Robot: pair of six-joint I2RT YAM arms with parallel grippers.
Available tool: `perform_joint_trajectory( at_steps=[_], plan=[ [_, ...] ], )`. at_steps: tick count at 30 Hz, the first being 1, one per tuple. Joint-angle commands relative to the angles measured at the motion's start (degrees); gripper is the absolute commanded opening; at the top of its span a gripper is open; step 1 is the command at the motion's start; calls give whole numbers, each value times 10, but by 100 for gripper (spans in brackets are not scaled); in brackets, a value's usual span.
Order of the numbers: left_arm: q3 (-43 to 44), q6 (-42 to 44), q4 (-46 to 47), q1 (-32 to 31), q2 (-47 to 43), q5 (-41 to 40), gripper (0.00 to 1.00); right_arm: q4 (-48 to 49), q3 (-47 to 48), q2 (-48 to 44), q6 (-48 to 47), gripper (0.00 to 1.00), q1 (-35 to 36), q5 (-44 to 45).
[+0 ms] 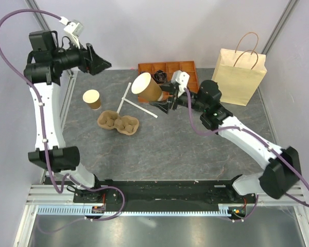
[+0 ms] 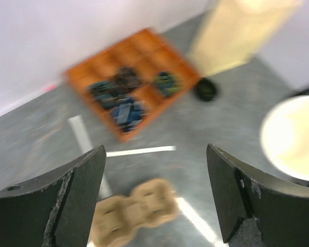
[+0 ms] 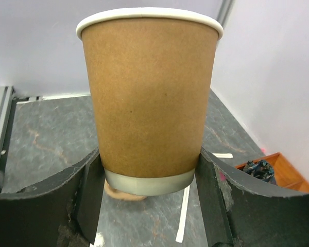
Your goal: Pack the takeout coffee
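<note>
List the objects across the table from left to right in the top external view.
upright paper cup → pulp cup carrier → tilted paper cup → paper bag. The orange tray overlaps the tilted paper cup sideways, so it is left out.

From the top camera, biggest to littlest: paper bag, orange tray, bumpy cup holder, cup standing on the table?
1. Paper bag.
2. Orange tray.
3. Cup holder.
4. Standing cup.
</note>
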Motion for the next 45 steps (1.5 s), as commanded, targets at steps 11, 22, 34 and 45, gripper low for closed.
perform_joint_trajectory(
  at_steps=[11,22,34,45],
  plan=[
    [-249,-46,-10,-185,-103,152,83,-136,-97,-155,-204,38,44,-43],
    [-330,-39,20,-220,-108,162,22,-147,-101,-148,-207,60,70,3],
    [-377,26,-14,-322,-75,-116,2,-395,-119,-191,-172,98,-11,80],
    [-396,-20,57,-427,53,-328,4,-590,-9,-81,-258,98,-173,119]
  ],
)
